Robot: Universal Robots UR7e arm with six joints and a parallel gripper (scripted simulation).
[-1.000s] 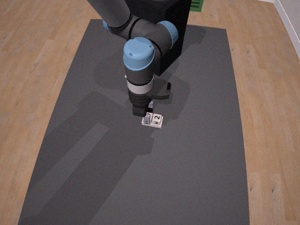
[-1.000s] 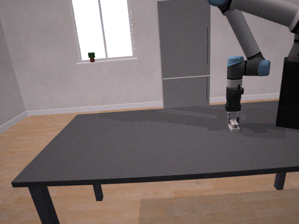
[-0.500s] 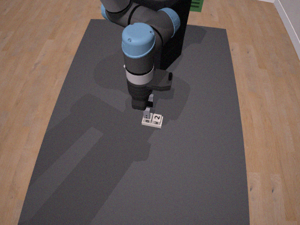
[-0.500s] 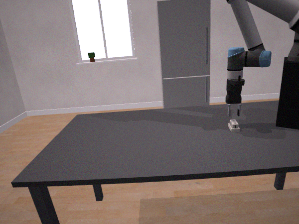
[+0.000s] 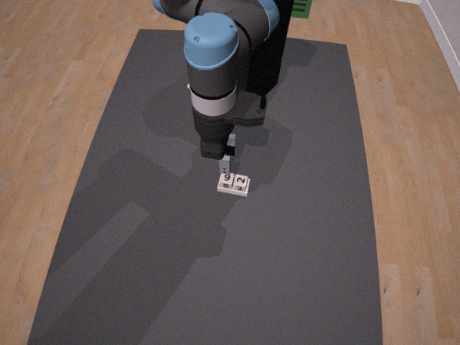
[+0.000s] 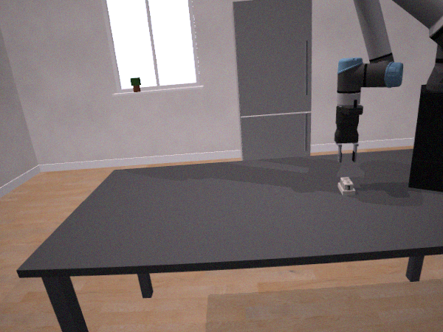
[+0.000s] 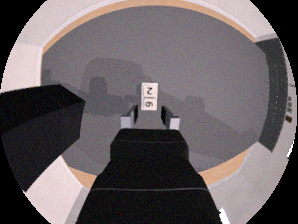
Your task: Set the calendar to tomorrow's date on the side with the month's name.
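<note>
Hand (image 5: 228,158) (image 6: 347,160) (image 7: 149,111): spread, empty, poised above for clearance | 9 cube (image 5: 226,179) (image 6: 345,179) (image 7: 149,103), 2 cube (image 5: 241,180) (image 6: 347,185) (image 7: 149,90): seated side by side, apparently squared by tray (image 5: 231,192) (image 6: 347,192) (image 7: 143,97).

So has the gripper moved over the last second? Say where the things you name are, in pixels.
Yes, upward: in the exterior view the gripper (image 5: 228,161) (image 6: 347,161) (image 7: 149,111) was down at the calendar cubes (image 5: 233,179) (image 6: 346,181) (image 7: 149,96); now its fingertips stand above them, with a gap.
</note>
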